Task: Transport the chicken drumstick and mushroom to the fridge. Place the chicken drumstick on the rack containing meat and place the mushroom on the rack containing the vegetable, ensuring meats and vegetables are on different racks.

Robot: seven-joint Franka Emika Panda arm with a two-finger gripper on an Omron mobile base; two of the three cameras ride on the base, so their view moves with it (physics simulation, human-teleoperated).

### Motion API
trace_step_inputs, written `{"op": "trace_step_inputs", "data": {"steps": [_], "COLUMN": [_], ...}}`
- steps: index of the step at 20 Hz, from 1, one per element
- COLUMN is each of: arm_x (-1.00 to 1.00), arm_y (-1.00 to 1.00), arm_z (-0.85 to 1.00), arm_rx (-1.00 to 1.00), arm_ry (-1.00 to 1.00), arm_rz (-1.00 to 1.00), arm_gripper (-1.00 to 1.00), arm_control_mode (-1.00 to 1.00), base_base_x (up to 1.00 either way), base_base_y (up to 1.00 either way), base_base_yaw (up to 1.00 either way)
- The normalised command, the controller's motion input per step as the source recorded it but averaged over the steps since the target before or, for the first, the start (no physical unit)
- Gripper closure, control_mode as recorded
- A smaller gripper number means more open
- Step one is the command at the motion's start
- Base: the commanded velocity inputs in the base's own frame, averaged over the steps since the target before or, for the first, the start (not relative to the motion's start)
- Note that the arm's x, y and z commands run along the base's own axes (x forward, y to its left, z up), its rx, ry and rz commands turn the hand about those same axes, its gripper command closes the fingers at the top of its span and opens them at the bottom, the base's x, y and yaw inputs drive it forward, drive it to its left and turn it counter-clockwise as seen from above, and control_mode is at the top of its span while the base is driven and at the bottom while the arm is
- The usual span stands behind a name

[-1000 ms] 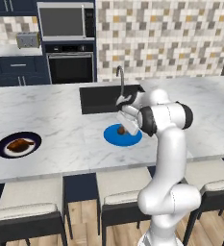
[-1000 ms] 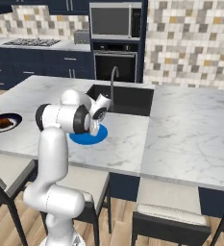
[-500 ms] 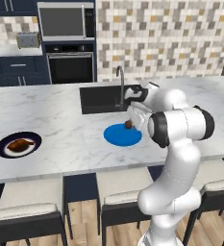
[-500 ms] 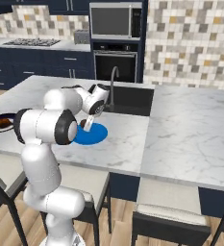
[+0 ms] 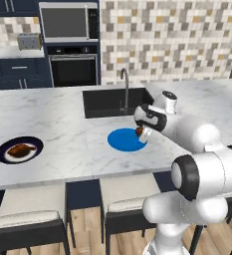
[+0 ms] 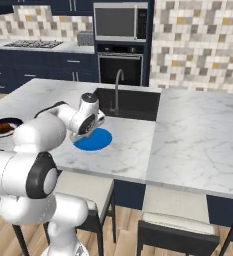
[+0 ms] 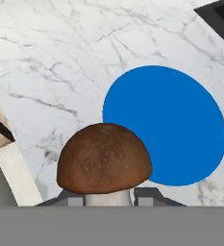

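Hand view: claw [image 7: 108, 199] pinching one mushroom [image 7: 104, 157] above one blue plate [image 7: 176, 125].

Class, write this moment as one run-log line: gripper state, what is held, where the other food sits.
gripper: shut on mushroom | mushroom: lifted above blue plate | drumstick: on dark plate, island left

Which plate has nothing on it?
The blue plate by the sink is bare. The dark plate at the counter's far end holds the drumstick. The gripper holds the mushroom.
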Motion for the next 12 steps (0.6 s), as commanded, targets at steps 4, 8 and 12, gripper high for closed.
{"op": "trace_step_inputs", "data": {"steps": [4,8,12], "arm_x": [-0.97,-1.0,-1.0], "arm_y": [0.0,-0.01,0.0], "arm_z": [0.58,0.72,0.73], "arm_rx": [0.09,0.14,0.11], "arm_ry": [0.0,0.0,0.0], "arm_rz": [-0.59,-0.48,-0.39], "arm_gripper": [1.0,1.0,1.0], "arm_control_mode": [-1.0,-1.0,-1.0], "base_base_x": [0.0,0.0,0.0], "base_base_y": [0.0,0.0,0.0], "base_base_yaw": [0.0,0.0,0.0]}}
